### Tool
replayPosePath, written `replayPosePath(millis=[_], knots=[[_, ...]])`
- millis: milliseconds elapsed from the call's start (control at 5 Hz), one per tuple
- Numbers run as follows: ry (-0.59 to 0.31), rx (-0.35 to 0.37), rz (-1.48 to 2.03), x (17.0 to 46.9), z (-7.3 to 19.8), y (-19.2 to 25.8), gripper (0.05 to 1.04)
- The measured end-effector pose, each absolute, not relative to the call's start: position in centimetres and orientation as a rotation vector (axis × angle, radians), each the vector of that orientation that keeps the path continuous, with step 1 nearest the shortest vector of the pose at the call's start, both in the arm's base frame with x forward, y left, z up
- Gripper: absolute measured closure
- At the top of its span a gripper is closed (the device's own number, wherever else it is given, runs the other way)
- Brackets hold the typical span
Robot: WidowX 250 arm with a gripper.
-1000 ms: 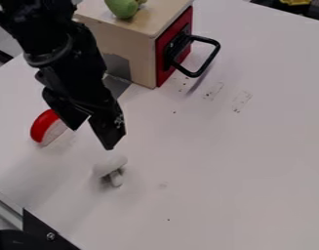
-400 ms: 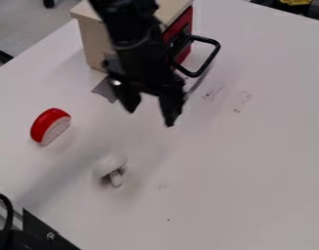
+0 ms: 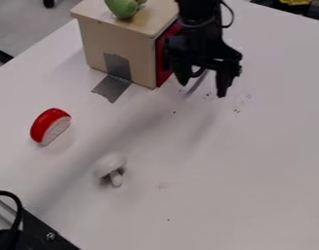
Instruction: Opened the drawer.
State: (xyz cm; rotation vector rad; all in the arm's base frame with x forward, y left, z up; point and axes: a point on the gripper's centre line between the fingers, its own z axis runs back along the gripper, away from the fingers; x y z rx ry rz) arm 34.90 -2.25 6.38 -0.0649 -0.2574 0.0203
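The pincer [image 3: 201, 89] hangs spread in front of the drawer's red face [image 3: 163, 56], on the side of the wooden box [image 3: 135, 53], partly hiding the black handle [image 3: 197, 75]. A green toy fruit [image 3: 123, 7] sits on top; a red-and-white piece [image 3: 49, 126] and a white mushroom [image 3: 110, 165] lie on the counter [image 3: 227, 171]

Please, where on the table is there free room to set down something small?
The widest bare patch of table is to the right of the mushroom in the picture, below the gripper. A smaller one lies between the mushroom and the red piece. It is crowded at the drawer's red front, where the gripper hangs.
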Motion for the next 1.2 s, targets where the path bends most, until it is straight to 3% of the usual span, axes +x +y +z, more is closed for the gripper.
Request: replayPosePath(millis=[600, 1000, 1200], knots=[[-0.26, 0.07, -0.009, 42.0, 4.3, -1.2, 0.084], [-0.226, 0.089, -0.003, 43.5, 2.8, -0.8, 0.086], [-0.181, 0.096, -0.01, 42.8, 1.5, -0.7, 0.085]])
